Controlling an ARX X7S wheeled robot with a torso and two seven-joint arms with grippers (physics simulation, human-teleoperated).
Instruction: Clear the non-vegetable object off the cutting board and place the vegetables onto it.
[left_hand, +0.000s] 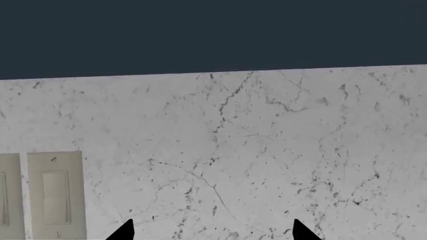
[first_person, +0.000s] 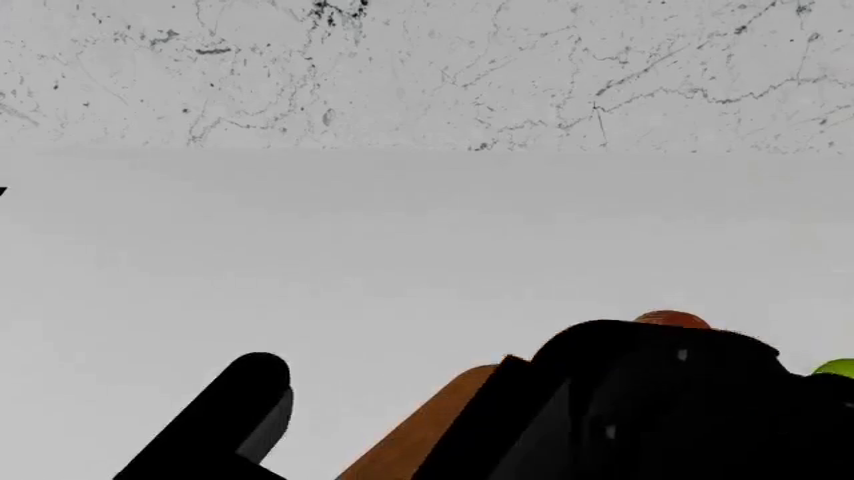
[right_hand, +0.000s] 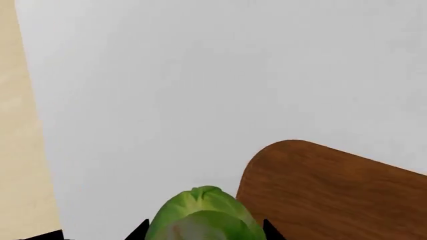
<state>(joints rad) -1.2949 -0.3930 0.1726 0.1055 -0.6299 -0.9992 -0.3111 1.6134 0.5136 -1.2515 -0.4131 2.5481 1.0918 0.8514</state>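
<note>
While we couldn't tell its grip, the right gripper (right_hand: 203, 231) straddled the vegetable (right_hand: 203, 215), cutting board (right_hand: 333, 195) at 3 o'clock; left gripper (left_hand: 212, 232) gaped empty.

White countertop (right_hand: 200, 90), plain and matte. Reddish-brown cutting board (right_hand: 333, 195) lies flat on it, rounded corner just beside the right gripper (right_hand: 203, 231). Green vegetable (right_hand: 203, 217) sits between its fingertips.

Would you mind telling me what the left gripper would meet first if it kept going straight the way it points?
Probably the marble wall: it fills the left wrist view ahead of the left gripper, light switch off to one side. Depth is unclear.
</note>
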